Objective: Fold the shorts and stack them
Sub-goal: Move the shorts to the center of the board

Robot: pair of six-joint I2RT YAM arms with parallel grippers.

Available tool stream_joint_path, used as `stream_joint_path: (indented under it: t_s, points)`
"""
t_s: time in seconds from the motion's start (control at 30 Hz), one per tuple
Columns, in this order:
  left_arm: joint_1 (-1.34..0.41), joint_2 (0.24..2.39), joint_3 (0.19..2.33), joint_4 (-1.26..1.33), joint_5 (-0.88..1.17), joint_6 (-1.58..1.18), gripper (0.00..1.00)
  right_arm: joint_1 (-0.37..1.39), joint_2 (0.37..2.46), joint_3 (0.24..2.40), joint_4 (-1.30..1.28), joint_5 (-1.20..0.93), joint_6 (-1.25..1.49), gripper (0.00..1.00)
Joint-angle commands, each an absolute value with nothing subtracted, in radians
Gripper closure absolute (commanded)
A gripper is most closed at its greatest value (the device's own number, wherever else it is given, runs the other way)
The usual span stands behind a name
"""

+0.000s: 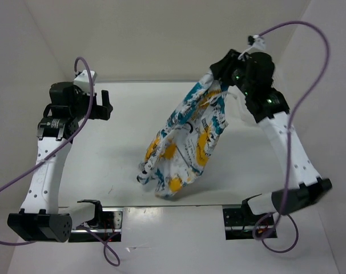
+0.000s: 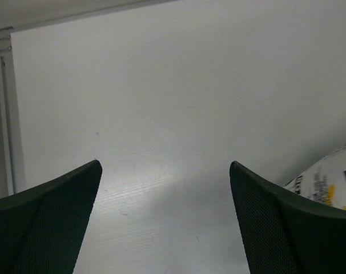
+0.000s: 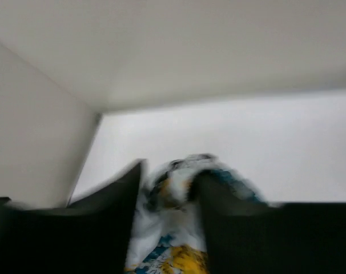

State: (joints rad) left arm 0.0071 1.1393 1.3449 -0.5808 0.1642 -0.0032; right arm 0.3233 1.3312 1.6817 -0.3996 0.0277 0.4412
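Well, over on the left, the left hand [image 1: 108, 105] hangs wide open and empty above the counter [image 1: 121, 154], well apart from the shorts [image 1: 187, 142]. They slant long from the counter's near middle up to the right hand [image 1: 221, 75], cloth bunched between its fingers. Blur hides whether they pinch it.

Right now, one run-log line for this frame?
left jaws: open, empty, above table | right jaws: raised, around top of shorts, grip unclear (blurred) | shorts: hanging bunched, unfolded | stack: not started
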Motion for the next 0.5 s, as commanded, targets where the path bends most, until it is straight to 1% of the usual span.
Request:
stream_joint_path:
  t_s: [0.0,0.03,0.07,0.1,0.13,0.17,0.23,0.33,0.43,0.47]
  points:
    - [-0.021,1.216,1.364,-0.693,0.141,0.000,0.01,0.232,1.506,1.621,-0.533,-0.151,0.500,0.39]
    - [-0.058,1.229,1.355,-0.721,0.141,0.000,0.01,0.221,1.523,1.621,-0.558,-0.178,0.500,0.27]
    - [-0.077,1.229,1.326,-0.745,0.130,0.000,0.01,0.221,1.523,1.621,-0.575,-0.178,0.500,0.20]
    - [-0.098,1.229,1.300,-0.788,0.130,0.000,0.01,0.221,1.523,1.600,-0.575,-0.169,0.500,0.07]
    - [-0.142,1.220,1.270,-0.807,0.140,0.000,0.01,0.221,1.482,1.574,-0.566,-0.149,0.491,0.01]
    - [-0.164,1.195,1.211,-0.827,0.150,0.000,0.01,0.221,1.453,1.509,-0.557,-0.128,0.491,0.00]
    - [-0.205,1.184,1.151,-0.853,0.173,0.000,0.01,0.221,1.381,1.442,-0.548,-0.075,0.491,0.00]
    - [-0.241,1.175,1.034,-0.867,0.182,0.000,0.01,0.221,1.358,1.332,-0.589,-0.040,0.500,0.00]
    - [-0.299,1.186,0.991,-0.876,0.231,0.000,0.01,0.221,1.348,1.212,-0.627,0.003,0.535,0.00]
    - [-0.322,1.198,0.970,-0.876,0.232,0.000,0.01,0.221,1.329,1.139,-0.627,0.018,0.546,0.00]
